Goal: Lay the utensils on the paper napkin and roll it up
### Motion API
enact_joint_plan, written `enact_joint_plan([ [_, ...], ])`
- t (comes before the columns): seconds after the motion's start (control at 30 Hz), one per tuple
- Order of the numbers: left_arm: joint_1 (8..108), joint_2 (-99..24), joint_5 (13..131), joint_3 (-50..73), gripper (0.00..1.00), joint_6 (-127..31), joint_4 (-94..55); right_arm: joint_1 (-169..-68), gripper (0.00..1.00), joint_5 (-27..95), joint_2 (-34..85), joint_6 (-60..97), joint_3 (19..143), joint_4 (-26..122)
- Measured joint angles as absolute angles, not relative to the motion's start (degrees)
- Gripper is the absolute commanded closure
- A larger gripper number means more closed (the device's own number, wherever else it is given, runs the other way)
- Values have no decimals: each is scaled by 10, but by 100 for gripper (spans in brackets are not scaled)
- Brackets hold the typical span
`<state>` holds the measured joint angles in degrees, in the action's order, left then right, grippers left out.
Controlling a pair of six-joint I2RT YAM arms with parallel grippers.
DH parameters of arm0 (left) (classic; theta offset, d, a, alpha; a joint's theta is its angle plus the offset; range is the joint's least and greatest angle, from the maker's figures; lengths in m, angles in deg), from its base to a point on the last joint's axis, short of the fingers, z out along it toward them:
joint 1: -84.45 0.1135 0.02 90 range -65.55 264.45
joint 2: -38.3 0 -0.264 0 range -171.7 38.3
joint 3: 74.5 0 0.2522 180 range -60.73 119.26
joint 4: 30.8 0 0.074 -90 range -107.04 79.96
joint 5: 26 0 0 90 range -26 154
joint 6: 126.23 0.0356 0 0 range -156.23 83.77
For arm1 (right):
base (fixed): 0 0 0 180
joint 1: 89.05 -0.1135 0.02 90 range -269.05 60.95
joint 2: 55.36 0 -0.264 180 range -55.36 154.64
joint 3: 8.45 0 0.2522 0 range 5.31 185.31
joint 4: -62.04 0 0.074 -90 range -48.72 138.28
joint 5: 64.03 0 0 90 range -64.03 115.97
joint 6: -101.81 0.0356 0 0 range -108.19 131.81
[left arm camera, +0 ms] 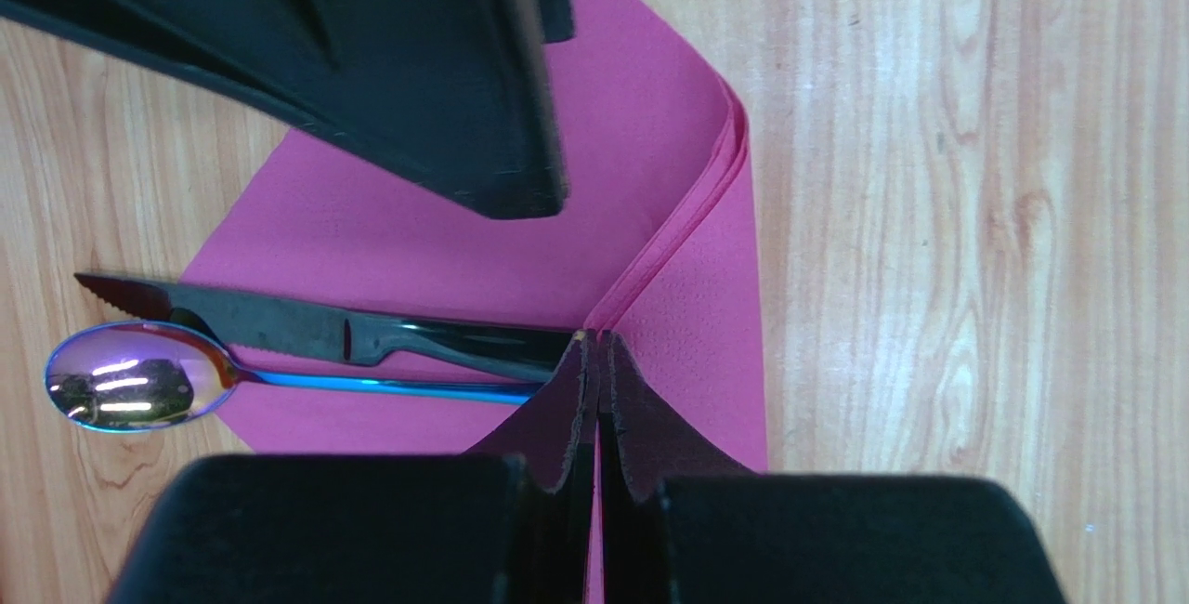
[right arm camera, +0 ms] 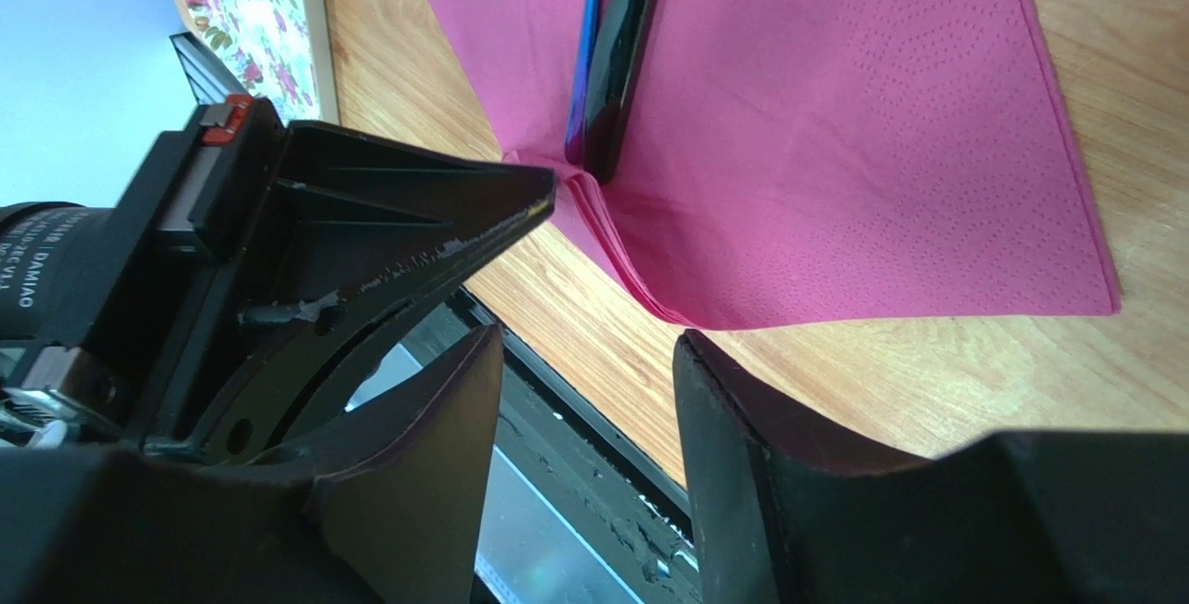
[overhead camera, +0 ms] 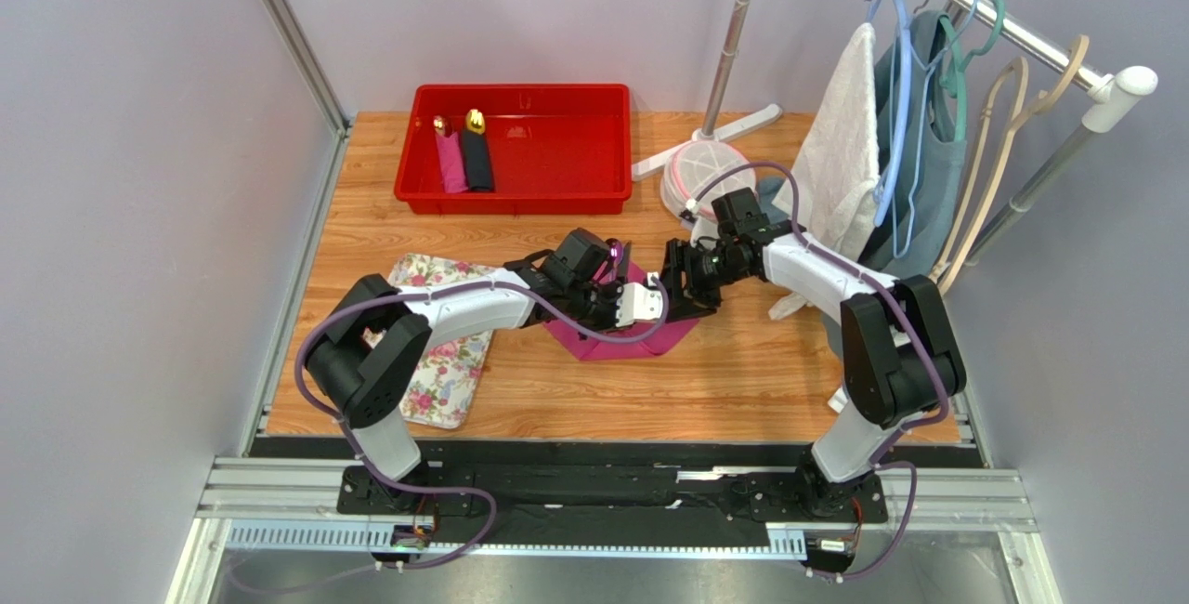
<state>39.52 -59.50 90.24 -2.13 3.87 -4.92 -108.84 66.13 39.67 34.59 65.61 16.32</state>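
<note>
The magenta paper napkin (overhead camera: 635, 335) lies on the wooden table between my two grippers. A black-handled knife (left arm camera: 279, 318) and a spoon (left arm camera: 133, 377) with a shiny purple-blue head lie side by side on it; their handles also show in the right wrist view (right arm camera: 614, 61). My left gripper (left arm camera: 600, 353) is shut on a lifted fold of the napkin (left arm camera: 656, 102) beside the handle ends. My right gripper (right arm camera: 586, 395) is open and empty, just off the napkin's (right arm camera: 838, 144) near edge, close to the left gripper (right arm camera: 349, 256).
A red tray (overhead camera: 517, 186) at the back holds a pink and a black roll with gold-headed cutlery. A floral cloth (overhead camera: 447, 339) lies left of the napkin. A clothes rack with hangers and a towel (overhead camera: 844, 144) stands at the right, with a white stand base (overhead camera: 698, 165) behind.
</note>
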Motion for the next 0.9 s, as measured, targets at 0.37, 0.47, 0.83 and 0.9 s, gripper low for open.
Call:
enact_joint_plan([
  [0.37, 412, -629, 887, 2, 100, 52, -69, -1088, 67, 673, 420, 359, 651, 164],
  [0.47, 416, -637, 885, 2, 100, 57, -76, -1088, 69, 680, 423, 366, 645, 167],
  [0.83, 419, -658, 874, 17, 100, 61, -83, -1100, 74, 698, 472, 391, 644, 185],
  [0.9, 420, -658, 874, 18, 100, 61, -83, -1104, 74, 700, 479, 393, 644, 187],
])
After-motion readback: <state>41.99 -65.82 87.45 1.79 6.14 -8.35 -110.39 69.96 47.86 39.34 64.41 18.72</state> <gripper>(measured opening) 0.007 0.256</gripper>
